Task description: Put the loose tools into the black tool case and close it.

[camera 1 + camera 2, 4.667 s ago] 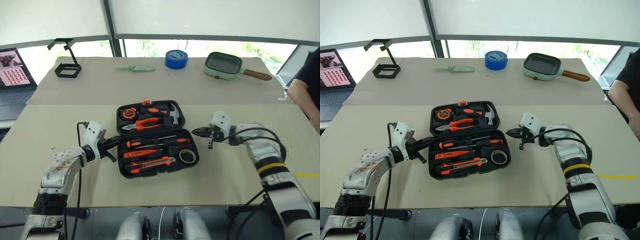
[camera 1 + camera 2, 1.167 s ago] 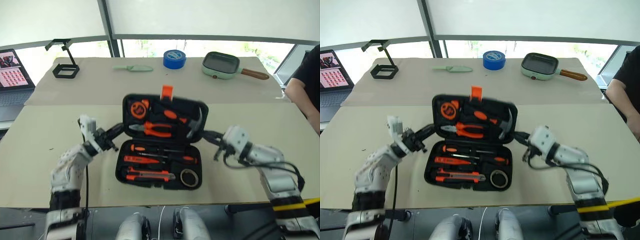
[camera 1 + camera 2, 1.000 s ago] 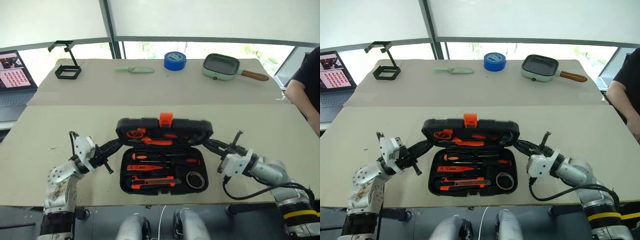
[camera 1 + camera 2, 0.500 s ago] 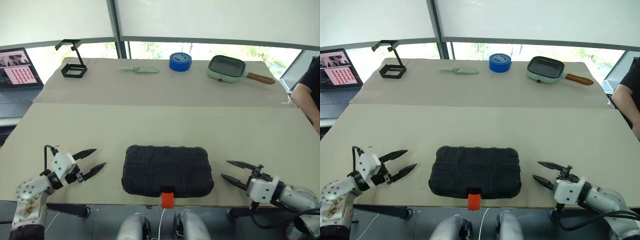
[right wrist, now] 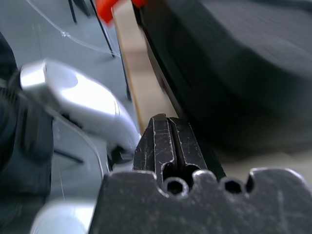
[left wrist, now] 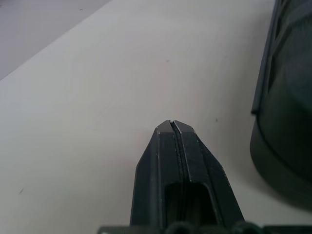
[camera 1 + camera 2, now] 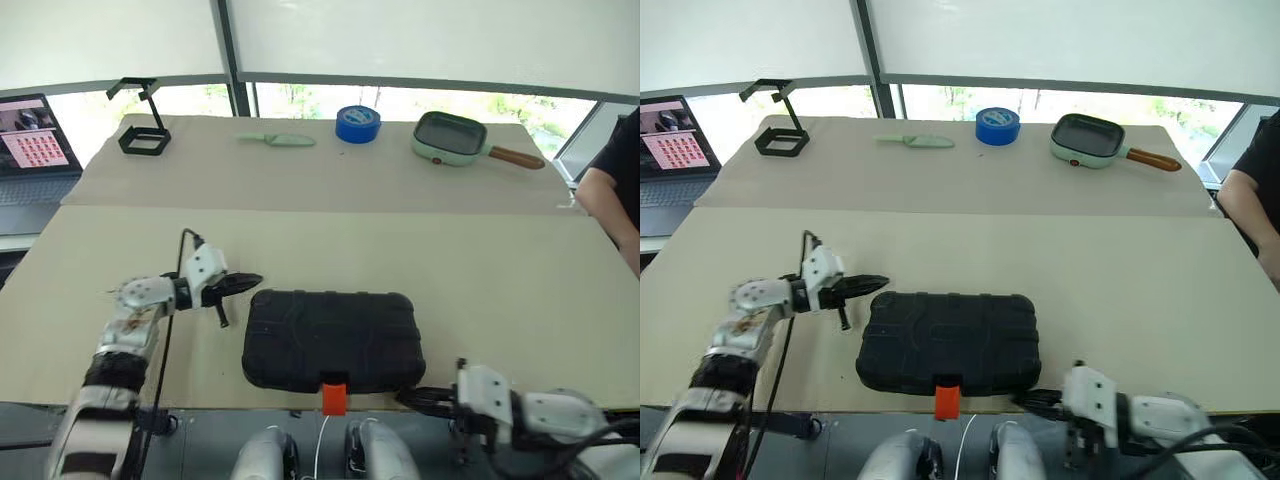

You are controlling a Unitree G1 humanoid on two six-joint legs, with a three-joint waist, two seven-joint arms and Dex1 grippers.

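Both grippers, left (image 7: 250, 281) and right (image 7: 408, 397), are pinched together, holding nothing. I see the black tool case (image 7: 333, 340) lid-down at the table's near edge; its orange latch (image 7: 334, 396) hangs over the edge, fastened or not I cannot tell, and pushing the case back from the edge comes next.

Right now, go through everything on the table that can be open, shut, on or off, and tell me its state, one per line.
black tool case: closed, lid down, lying flat
orange latch: hanging over the table's front edge; fastened or not, cannot tell
left tool: shut, empty, at the case's left corner
right tool: shut, empty, at the case's front right corner
laptop: open, screen lit
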